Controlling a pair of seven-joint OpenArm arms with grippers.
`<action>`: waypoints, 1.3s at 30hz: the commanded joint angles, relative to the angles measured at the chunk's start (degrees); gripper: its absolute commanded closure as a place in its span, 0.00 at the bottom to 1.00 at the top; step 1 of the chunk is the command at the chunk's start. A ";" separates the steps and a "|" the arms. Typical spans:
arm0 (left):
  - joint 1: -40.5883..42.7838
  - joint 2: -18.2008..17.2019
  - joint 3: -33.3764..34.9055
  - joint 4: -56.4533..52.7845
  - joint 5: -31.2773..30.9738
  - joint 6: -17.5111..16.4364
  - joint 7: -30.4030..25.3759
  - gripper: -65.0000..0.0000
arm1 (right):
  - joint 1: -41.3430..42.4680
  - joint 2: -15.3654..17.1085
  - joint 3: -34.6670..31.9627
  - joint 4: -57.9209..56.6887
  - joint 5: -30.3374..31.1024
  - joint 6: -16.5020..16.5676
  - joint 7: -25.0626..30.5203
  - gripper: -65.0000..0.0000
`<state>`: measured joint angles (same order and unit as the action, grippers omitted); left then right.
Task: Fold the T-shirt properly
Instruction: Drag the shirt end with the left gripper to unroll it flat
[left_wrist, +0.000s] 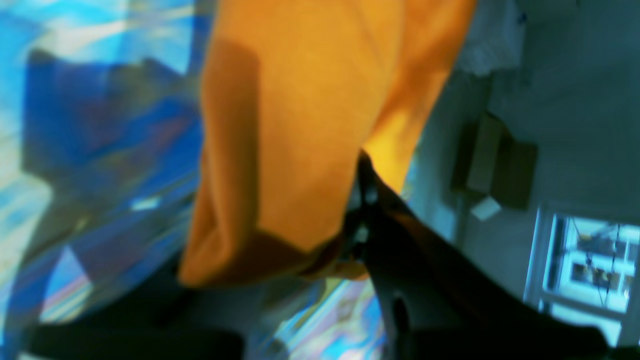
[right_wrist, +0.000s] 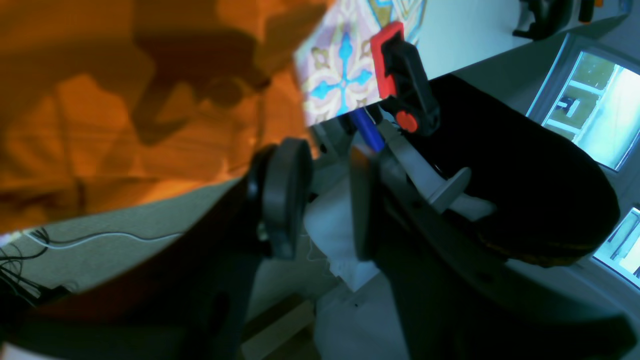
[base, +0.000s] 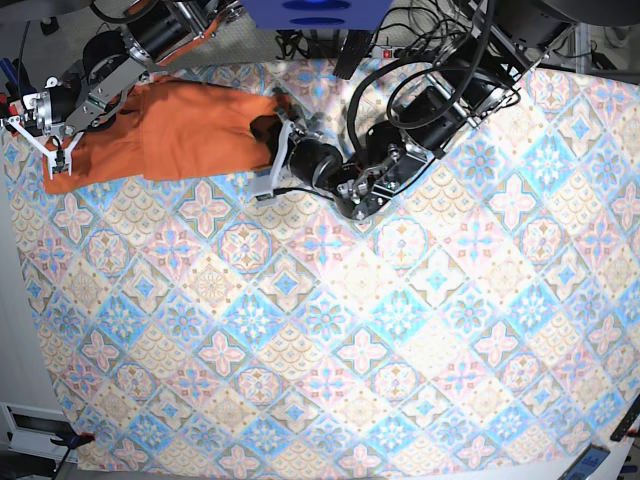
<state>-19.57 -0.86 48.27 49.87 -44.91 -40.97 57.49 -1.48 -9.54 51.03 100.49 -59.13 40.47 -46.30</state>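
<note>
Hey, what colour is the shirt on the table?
Plain orange, with no print. The shirt shows best in the base view, lying on the patterned tablecloth.

Base overhead, 2 wrist close-ups, T-shirt (base: 175, 130) shared

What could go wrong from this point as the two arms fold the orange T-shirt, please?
1. The T-shirt lies at the tablecloth's far left corner; a pull could drag its left end off the edge.
2. The left hand seems to pinch only the shirt's right edge, so the thin cloth might slip out.
3. The right hand sits at the opposite end; uneven pulling may bunch the fabric rather than crease it cleanly.
</note>
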 joint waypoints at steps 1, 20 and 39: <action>-1.22 -0.06 -1.19 1.17 1.78 0.97 0.83 0.88 | 0.38 0.54 0.01 1.18 -0.51 -0.47 -0.07 0.74; -3.24 -15.97 -3.92 3.98 1.43 0.97 0.66 0.88 | 2.22 0.54 -0.08 4.26 -0.25 -0.47 -0.33 0.73; -2.98 -27.84 -3.83 3.63 1.87 0.97 -2.77 0.88 | 2.40 0.54 -8.08 4.17 8.19 -0.47 -7.63 0.73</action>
<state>-21.93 -26.98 44.49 54.02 -49.12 -43.42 51.37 0.16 -9.52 43.13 103.46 -50.70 40.45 -54.11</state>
